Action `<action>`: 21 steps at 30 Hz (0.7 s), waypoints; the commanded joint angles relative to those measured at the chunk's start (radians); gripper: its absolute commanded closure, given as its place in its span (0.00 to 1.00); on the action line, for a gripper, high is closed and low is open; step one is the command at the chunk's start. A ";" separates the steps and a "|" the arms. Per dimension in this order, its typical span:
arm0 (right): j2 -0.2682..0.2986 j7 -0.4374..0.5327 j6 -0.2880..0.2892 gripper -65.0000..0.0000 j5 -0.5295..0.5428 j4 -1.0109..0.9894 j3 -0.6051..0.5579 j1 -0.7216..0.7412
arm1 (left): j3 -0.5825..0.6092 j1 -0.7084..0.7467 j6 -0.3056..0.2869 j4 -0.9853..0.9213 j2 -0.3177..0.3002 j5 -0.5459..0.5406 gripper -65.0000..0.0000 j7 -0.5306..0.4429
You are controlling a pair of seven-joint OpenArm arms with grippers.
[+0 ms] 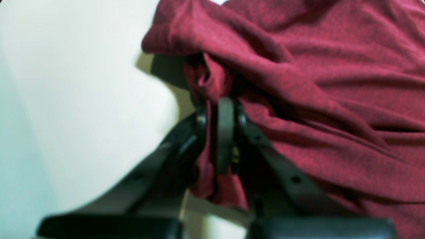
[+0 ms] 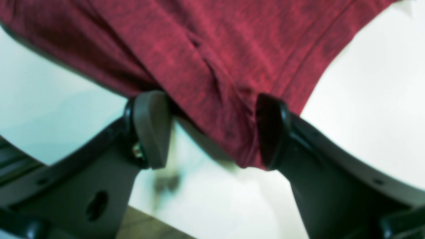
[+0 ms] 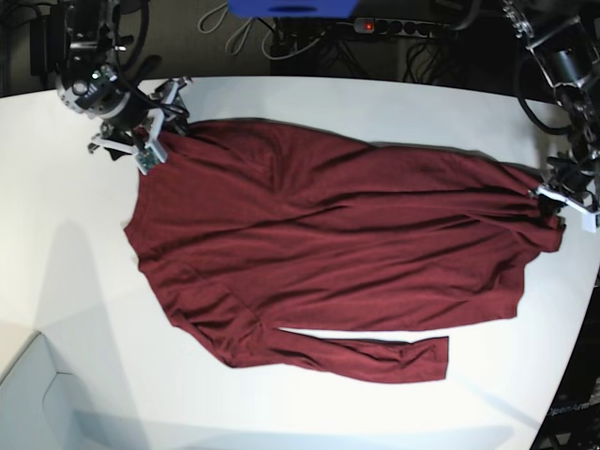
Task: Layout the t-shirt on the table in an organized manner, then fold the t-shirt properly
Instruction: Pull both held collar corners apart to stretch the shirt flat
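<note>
- T-shirt, dark maroon, thin soft knit w/ long sleeves, plain: lies spread across the big smooth white table, roughly mid-table, body running side to side in the base view; one long sleeve trails along its near edge.
- Handling, my read: v. light, floppy, no stiffness. Drapes and wrinkles at any pull; creases already fan across the body. Prob. slides easily on the slick top, so a tug at one end drags the lot.
- Left gripper: jaws together, clamped on a bunched fold of the t-shirt's edge; cloth hangs out below the pads. In the base view it's at the right end of the garment.
- Right gripper: jaws wide apart, a tongue of the shirt's edge hanging between them, against one pad, the other pad clear of it. Not gripping. Base view puts it at the far-left corner of the shirt.
- Where to hold: hems, shoulder seams, cuffs, i.e. doubled edges that won't stretch; pinch close to corners so the fabric pulls taut and flat betw. both arms.
- Risk: single-layer pinch may slip; uneven pull skews the layout.
- Wrist views blurry, can't tell how many layers are pinched.
</note>
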 commanded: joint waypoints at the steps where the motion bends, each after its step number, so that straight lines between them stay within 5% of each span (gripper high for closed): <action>1: 0.009 0.023 0.003 0.38 0.012 0.009 0.004 0.005 | -0.004 -0.015 -0.002 0.020 -0.037 -0.012 1.00 -0.023; 15: 0.044 0.089 0.003 0.41 0.012 -0.045 0.043 0.004 | -0.004 -0.011 -0.002 0.020 -0.062 -0.012 1.00 -0.023; 21: 0.046 0.090 0.003 0.77 0.012 -0.081 0.033 -0.002 | -0.006 -0.008 -0.002 0.020 -0.062 -0.012 1.00 -0.021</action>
